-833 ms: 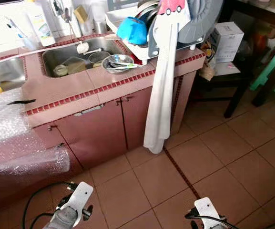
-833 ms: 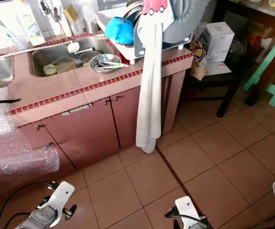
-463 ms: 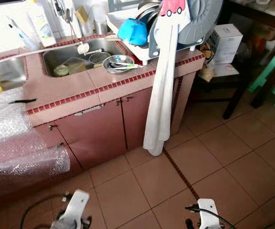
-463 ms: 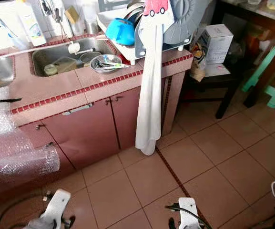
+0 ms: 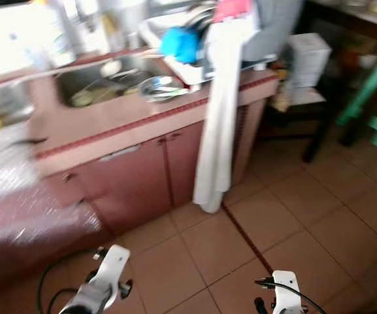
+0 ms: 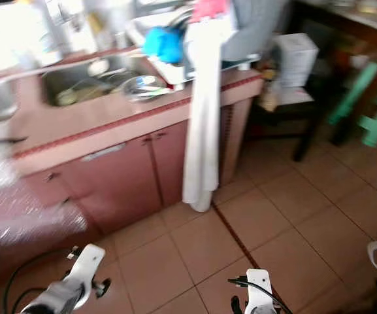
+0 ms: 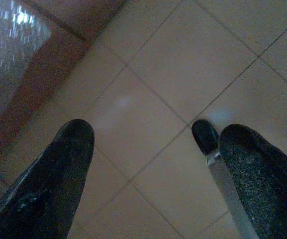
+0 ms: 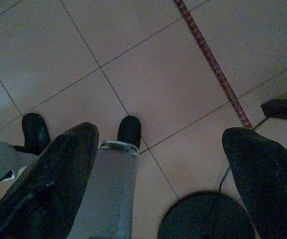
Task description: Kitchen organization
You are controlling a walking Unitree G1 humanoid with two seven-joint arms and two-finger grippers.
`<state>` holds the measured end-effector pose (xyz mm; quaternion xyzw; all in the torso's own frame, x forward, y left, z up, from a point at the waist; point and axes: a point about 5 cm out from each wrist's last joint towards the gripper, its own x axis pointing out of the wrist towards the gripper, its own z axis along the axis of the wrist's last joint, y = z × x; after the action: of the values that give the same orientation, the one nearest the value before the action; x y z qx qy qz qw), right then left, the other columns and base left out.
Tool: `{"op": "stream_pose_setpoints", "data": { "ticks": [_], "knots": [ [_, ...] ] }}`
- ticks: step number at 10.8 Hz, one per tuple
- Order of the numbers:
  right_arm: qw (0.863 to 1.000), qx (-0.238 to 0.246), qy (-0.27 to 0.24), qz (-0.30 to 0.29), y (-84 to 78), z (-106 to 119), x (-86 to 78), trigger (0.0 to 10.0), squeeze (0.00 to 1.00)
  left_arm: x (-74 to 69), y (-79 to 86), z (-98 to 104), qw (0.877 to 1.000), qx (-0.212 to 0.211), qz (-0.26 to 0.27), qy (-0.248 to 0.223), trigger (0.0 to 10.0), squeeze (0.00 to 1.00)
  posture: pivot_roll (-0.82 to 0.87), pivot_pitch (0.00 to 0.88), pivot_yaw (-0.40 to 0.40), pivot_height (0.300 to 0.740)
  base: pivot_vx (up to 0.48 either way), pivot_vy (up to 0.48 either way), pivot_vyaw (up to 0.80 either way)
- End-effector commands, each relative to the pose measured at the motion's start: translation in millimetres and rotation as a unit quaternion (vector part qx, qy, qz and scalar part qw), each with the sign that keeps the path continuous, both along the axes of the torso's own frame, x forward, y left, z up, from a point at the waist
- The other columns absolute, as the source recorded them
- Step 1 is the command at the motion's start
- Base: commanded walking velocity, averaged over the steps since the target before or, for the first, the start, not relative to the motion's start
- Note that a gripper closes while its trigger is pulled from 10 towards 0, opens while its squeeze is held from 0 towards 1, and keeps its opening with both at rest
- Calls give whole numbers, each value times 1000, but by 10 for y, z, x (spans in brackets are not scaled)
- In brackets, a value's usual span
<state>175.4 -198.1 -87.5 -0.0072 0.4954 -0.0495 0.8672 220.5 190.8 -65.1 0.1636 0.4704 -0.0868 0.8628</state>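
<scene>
A pink tiled counter (image 5: pixel 110 127) with a steel sink (image 5: pixel 103 82) stands ahead; dishes lie in the sink and a metal bowl (image 5: pixel 157 85) sits on its edge. A dish rack (image 5: pixel 195 62) holds a blue bowl (image 5: pixel 178 42), and a long white towel (image 5: pixel 215 131) hangs from it down the cabinet front. Both arms hang low near the floor. My left gripper (image 7: pixel 153 164) is open over bare tiles, with nothing between its fingers (image 7: pixel 48 184). My right gripper (image 8: pixel 158 169) is open too, above the floor. The head views are blurred.
Bubble wrap (image 5: pixel 18 190) covers the counter's left end. A white box (image 5: pixel 309 59) sits on a dark low table (image 5: pixel 306 104) right of the counter, with green stools (image 5: pixel 371 98) beyond. Tiled floor (image 5: pixel 293 216) spreads to the right. My own feet (image 8: pixel 129 130) are below.
The whole picture has shifted slightly and turned blurry, so the camera is moving. My left arm's wrist sits a little higher in view. Nothing on the counter has moved.
</scene>
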Motion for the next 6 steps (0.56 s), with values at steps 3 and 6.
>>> {"op": "stream_pose_setpoints", "data": {
  "ticks": [3,6],
  "knots": [
    [1000,4,5,-3,44,-18,-24,10000,0,14,-41,1,1000,-1,-4,5,10000,0,19,62,47,740,0,0,-646],
    [1000,-1,7,-2,18,-19,-37,10000,0,-11,-26,-13,1000,-14,24,10,10000,0,20,67,48,740,0,0,-646]
  ]
}}
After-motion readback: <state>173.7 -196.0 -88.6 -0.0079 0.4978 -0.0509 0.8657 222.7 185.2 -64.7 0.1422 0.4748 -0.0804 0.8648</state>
